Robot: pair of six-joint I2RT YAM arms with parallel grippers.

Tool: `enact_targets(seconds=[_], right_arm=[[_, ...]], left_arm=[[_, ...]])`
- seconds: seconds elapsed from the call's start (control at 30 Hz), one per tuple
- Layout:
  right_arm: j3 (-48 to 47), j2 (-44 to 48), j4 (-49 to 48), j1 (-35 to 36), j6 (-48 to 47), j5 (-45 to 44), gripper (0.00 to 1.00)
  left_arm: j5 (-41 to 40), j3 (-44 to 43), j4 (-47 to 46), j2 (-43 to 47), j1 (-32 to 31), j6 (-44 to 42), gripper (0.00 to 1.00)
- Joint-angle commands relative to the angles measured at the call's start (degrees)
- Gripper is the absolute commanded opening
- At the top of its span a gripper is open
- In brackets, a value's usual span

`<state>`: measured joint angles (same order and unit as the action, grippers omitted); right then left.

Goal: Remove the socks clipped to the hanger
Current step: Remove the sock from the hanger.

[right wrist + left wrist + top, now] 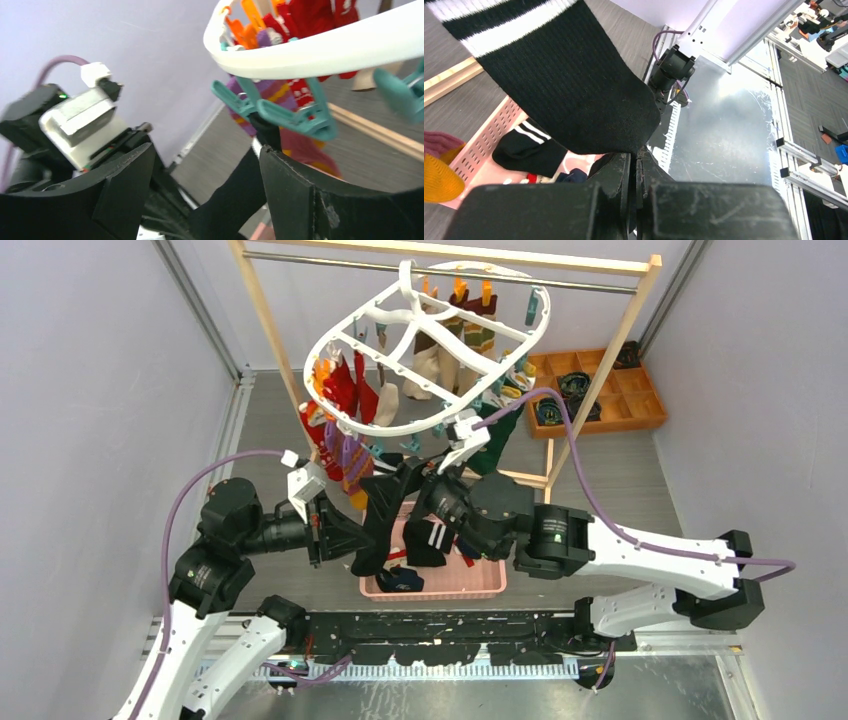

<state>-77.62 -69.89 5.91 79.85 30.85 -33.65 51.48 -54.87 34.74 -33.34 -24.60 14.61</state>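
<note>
The white oval hanger hangs from a wooden rack, with several socks in red, beige, dark green and purple clipped to it. A black sock with white stripes hangs from a teal clip on the near rim. My left gripper is shut on this sock's toe, with the jaws pressed together on the fabric. My right gripper is open just below the clip, with the sock's top between its fingers.
A pink perforated basket under the hanger holds a black striped sock and other socks. The wooden rack's post stands at the left. A wooden compartment tray lies at the back right. Walls close in on both sides.
</note>
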Motion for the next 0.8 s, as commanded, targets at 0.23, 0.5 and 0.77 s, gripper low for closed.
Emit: enact_targets(seconds=[0.23,0.5,0.77], right_arm=[[-8.7,-5.87,6.13,0.48,-14.27,-6.82,0.81],[-13.01,-9.42,4.29,0.42,-18.73,-3.96,0.81],[-17.9,-12.61,6.59,-1.39,-20.72,-2.06,0.79]], left_arm=[[3.9,-0.64,1.9,2.38,-0.36,-5.55,0.01],[5.0,-0.47,2.63,3.53,-0.36,-7.13,0.01],[5.59,-1.67,3.26,3.71,-0.36,-7.17,0.01]])
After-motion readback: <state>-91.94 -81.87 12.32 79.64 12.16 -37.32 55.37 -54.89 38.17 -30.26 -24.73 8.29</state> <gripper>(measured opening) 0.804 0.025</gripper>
